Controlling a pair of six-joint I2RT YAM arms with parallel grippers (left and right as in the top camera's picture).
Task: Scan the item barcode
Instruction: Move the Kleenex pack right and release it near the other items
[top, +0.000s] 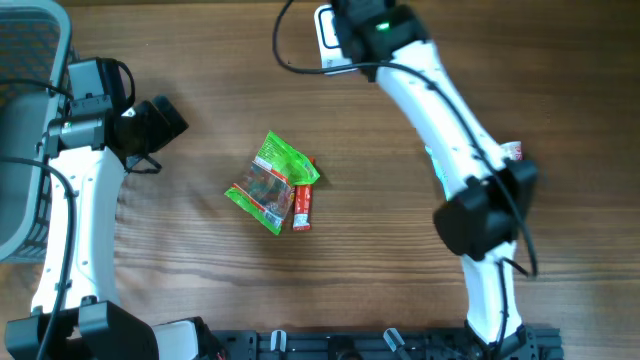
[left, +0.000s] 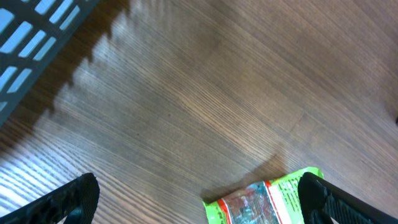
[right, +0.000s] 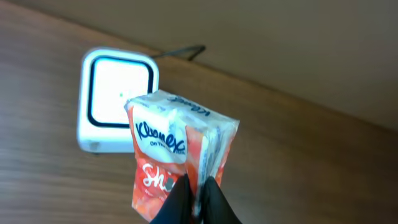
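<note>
Pinching the Kleenex tissue pack (right: 177, 149) by its lower edge with the right gripper (right: 198, 193), close by the white scanner (right: 115, 106). Holding the left gripper (left: 199, 196) spread wide over the tabletop (left: 217, 74), near the green snack packet (left: 267, 199).

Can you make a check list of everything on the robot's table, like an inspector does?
Surface: wooden table, plain wood grain.
Job's things: Kleenex tissue pack held up in front of the white scanner.
Clutter: green snack packet and red packet lying side by side mid-table.
Grippers: left gripper open, holding nothing, near the green snack packet; right gripper shut on the tissue pack.
Cables: black cable curls beside the scanner.
Surroundings: grey basket at the table's left edge.
</note>
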